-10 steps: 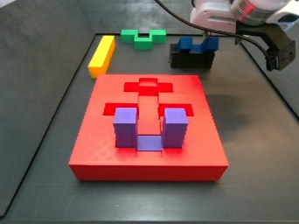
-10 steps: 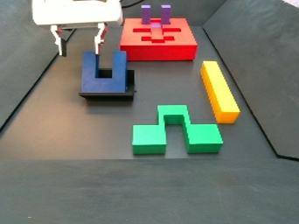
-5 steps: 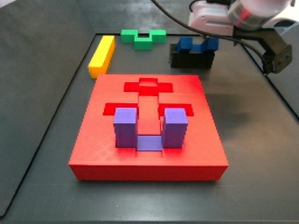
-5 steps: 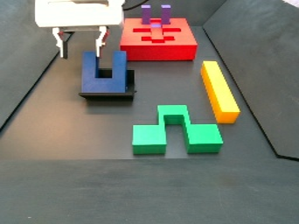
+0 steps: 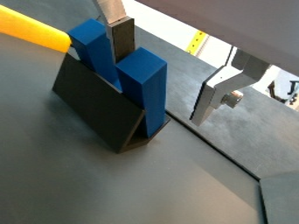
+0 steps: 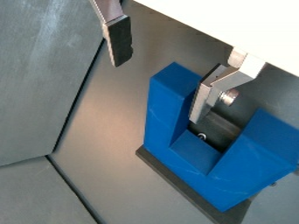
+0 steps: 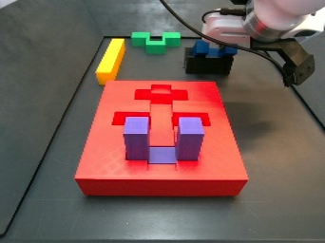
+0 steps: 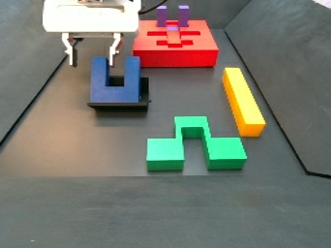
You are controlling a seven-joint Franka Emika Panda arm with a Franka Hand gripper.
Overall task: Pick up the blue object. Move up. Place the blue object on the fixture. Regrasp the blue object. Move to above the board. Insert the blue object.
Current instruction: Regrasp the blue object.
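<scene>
While dark blue matte U-shaped block [image 8: 116,79] sits prongs-up in low black box fixture [image 8: 120,100] nr far-left counter corner, gripper [image 8: 85,49] hovers just behind/above, jaws spread, empty; fingers straddle one prong.

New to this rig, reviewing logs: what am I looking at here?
It is one robot arm with a two-finger hand. Two pictures come from fixed cameras beside the table. The other two come from cameras on the wrist, looking past the fingers. On the table lie a red board with a purple block set in it, a yellow bar and a green block. The blue object stands prongs-up in the black fixture. The hand is open and holds nothing: one finger is between the prongs, the other outside, straddling one prong.
</scene>
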